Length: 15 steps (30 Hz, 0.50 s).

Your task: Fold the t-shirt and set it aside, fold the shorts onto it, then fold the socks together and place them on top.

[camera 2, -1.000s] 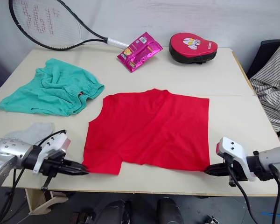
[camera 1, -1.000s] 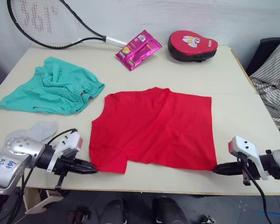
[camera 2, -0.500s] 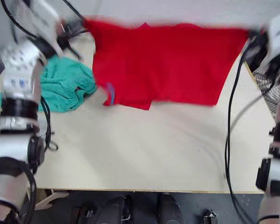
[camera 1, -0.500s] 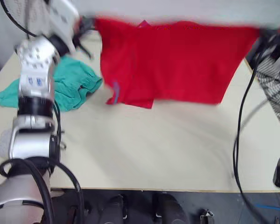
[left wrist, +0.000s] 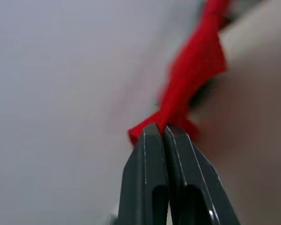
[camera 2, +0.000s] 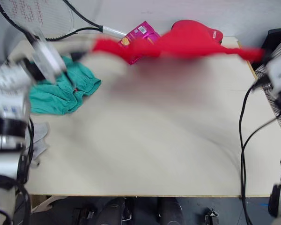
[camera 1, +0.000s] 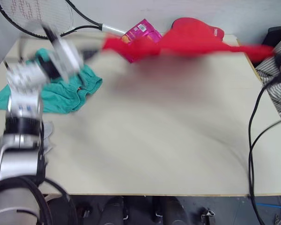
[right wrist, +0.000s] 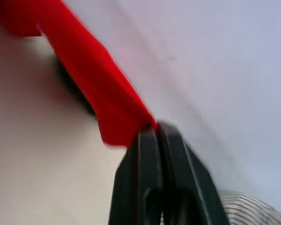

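Matt red cloth t-shirt, crumpled teal cloth shorts, glossy pink foil packet, smooth matt table.

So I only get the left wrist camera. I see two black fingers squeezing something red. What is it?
Observer: It's the t-shirt, stretched in the air over the far side of the table.
Operator: Is the other hand holding it too?
Observer: Yes, the right gripper is shut on the shirt's other end.
Operator: Where are the green shorts?
Observer: The shorts lie crumpled on the table's left side, below the left gripper.
Operator: And the socks?
Observer: The socks sit at the table's left edge, nearer than the shorts.
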Each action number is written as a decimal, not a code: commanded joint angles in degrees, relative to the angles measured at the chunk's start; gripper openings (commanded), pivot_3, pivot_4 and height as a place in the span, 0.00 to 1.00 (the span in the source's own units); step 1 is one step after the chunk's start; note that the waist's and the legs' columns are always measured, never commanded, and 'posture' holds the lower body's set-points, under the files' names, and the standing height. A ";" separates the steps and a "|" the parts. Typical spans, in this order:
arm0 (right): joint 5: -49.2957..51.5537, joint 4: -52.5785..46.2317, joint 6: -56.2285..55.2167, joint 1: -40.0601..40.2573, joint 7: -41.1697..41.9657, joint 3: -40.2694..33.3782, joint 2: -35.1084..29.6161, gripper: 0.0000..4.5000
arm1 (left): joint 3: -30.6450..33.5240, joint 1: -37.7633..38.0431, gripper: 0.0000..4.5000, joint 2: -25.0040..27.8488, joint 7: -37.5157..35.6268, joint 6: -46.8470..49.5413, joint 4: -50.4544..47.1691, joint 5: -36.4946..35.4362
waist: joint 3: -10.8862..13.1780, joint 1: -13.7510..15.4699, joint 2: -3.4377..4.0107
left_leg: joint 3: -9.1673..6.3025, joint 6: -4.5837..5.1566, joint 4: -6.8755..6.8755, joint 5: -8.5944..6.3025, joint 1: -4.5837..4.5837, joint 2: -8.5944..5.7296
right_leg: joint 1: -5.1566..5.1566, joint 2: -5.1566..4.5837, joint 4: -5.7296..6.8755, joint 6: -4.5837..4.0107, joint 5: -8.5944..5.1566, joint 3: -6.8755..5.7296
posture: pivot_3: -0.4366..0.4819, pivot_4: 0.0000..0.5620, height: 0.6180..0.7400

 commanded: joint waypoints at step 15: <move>12.94 -36.53 32.04 37.58 30.56 -6.46 -12.72 0.00 | 1.60 25.88 0.01 16.80 -13.96 46.97 -40.94 -12.28 | 0.53 0.56 0.64 | -0.40 -0.17 -0.35 0.39 2.18 0.41 | 2.63 -0.36 -1.23 -0.83 0.60 -0.02 | 0.48 0.27 1.00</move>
